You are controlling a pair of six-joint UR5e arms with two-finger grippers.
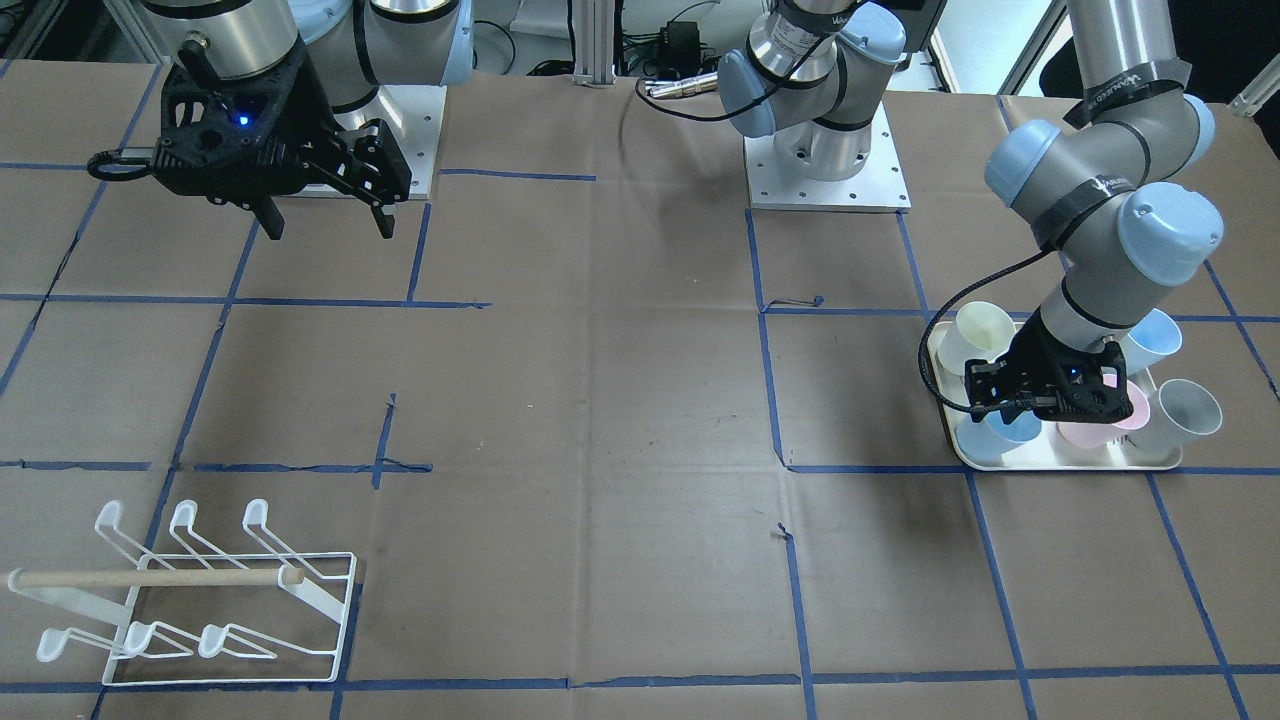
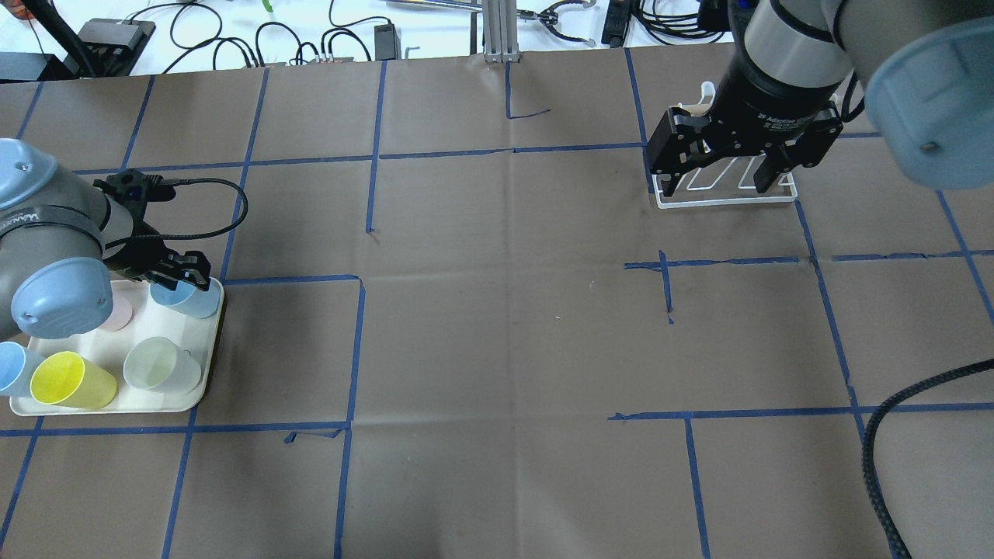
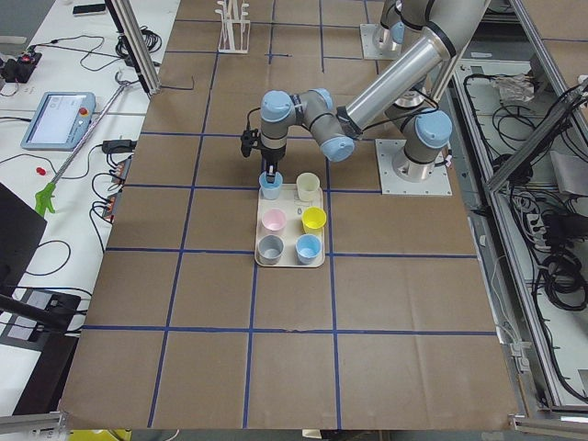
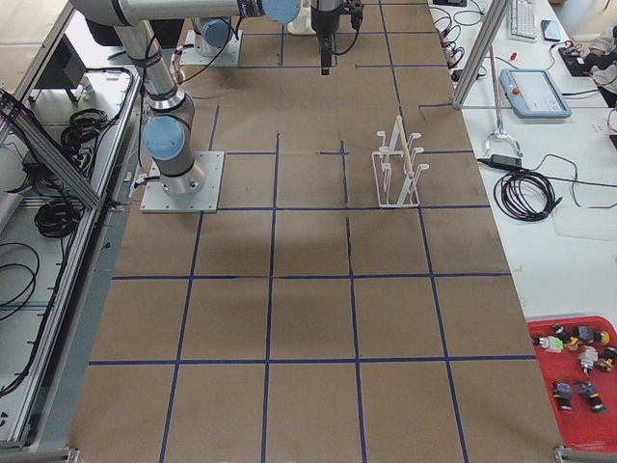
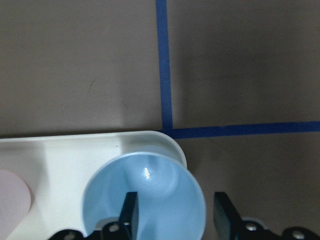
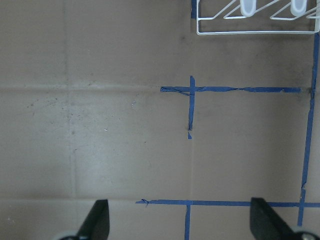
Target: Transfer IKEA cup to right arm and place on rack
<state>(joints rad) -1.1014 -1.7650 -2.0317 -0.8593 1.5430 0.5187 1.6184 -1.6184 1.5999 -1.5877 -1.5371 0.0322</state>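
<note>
- While the left gripper (image 5: 176, 206) is hanging open, one finger is dipping inside the blue cup (image 5: 160, 182), the other outside its wall, apparently not pinching yet.
- Sitting at the tray's (image 5: 65, 155) corner, the cup is looking light and slick; its rim wall is offering the hold.
- The right gripper (image 2: 718, 180) is hovering empty, spread wide, well apart from the rack (image 1: 160, 577).

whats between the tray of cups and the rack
Nothing stands there. In the front-facing view the stretch from the tray to the rack is bare brown table, crossed only by blue tape lines.
</note>
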